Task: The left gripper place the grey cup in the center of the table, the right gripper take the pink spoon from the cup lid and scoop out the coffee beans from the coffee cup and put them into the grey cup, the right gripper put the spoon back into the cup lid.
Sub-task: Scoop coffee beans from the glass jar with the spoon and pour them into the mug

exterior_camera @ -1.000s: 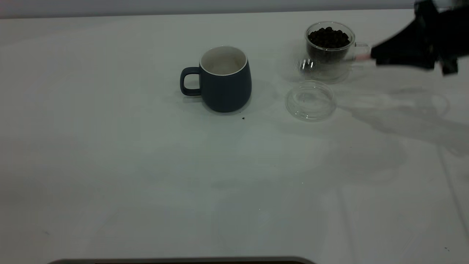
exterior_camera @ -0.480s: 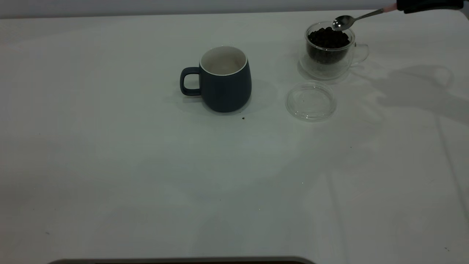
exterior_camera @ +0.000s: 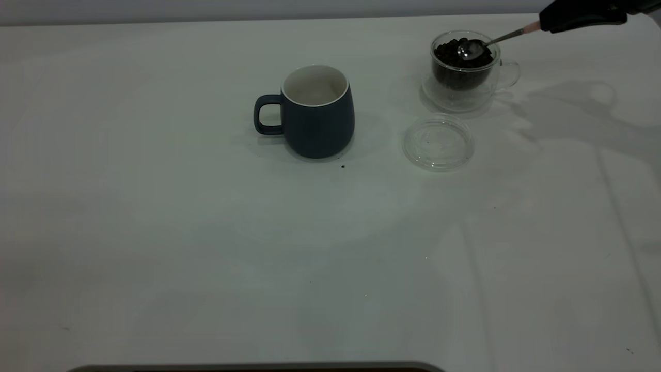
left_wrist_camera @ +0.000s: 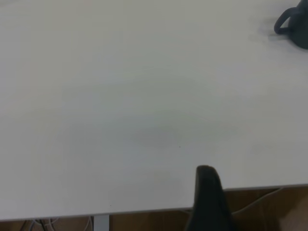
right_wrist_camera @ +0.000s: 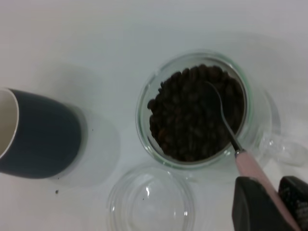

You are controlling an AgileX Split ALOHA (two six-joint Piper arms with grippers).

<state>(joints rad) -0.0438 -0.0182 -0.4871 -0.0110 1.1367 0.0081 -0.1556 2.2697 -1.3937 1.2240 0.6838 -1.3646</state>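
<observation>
Two cups, one lid and one spoon are all that stand on the table, and wide bare white surface spreads from the middle toward 6 and 9 o'clock in the exterior view, out to the near edge. The grey cup stands upright near the centre, a little toward 12 o'clock, handle pointing to 9 o'clock, with one dark speck on the tabletop just beside its base. The coffee cup sits well apart from it at about 2 o'clock, close to the far edge, with its small handle turned to 3 o'clock. The cup lid lies flat just at the 6 o'clock side of that glass, apart from it and holding nothing. The right gripper reaches in from the far corner at 2 o'clock, its jaws clamped on the pale handle of the pink spoon. The spoon slopes down so that its metal bowl rests in the coffee beans heaped inside the glass. The left gripper hangs over the table's edge, far from the grey cup; its jaws are apart.
</observation>
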